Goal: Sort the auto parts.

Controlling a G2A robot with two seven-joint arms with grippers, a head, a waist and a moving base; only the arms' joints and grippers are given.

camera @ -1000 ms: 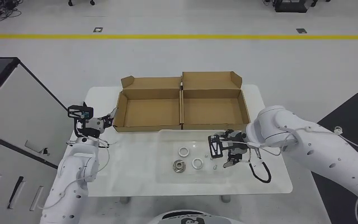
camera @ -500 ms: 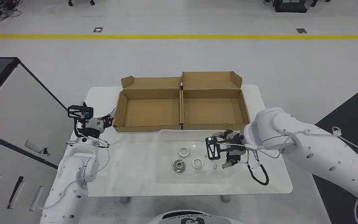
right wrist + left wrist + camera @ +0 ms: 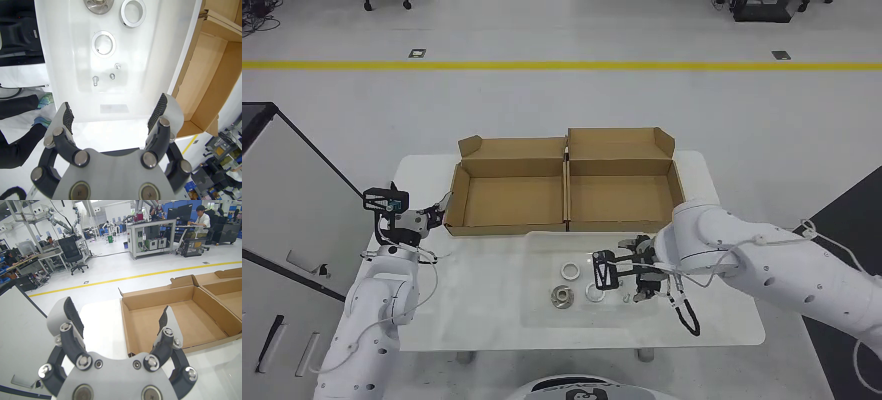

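1. White tray [image 3: 542, 250] on the surface [image 3: 472, 300]: holds every loose part.
2. Flanged hub [image 3: 561, 296] at the tray's near side: lies flat on its flange, bore axis straight up.
3. Near ring [image 3: 595, 292], right of the hub and apart from it: lies flat, hole facing up.
4. Lying bolt [image 3: 95, 81], beyond that ring from the hub: rests on its side, long axis along the tray's length, shank end toward the right gripper. Two small bolts [image 3: 112, 76] [image 3: 118, 66] close by: seem to stand on end.
5. Right gripper [image 3: 600, 270]: hangs above the tray, fingers [image 3: 68, 115] spread wide, grips nothing.
6. Far ring [image 3: 570, 270]: lies flat, hole up, toward the boxes.
7. Left gripper [image 3: 437, 213]: sits at the left box's outer corner, fingers [image 3: 72, 311] spread, grips nothing.
8. Left box [image 3: 512, 200] and right box [image 3: 627, 195]: stand side by side, touching, at the far side.
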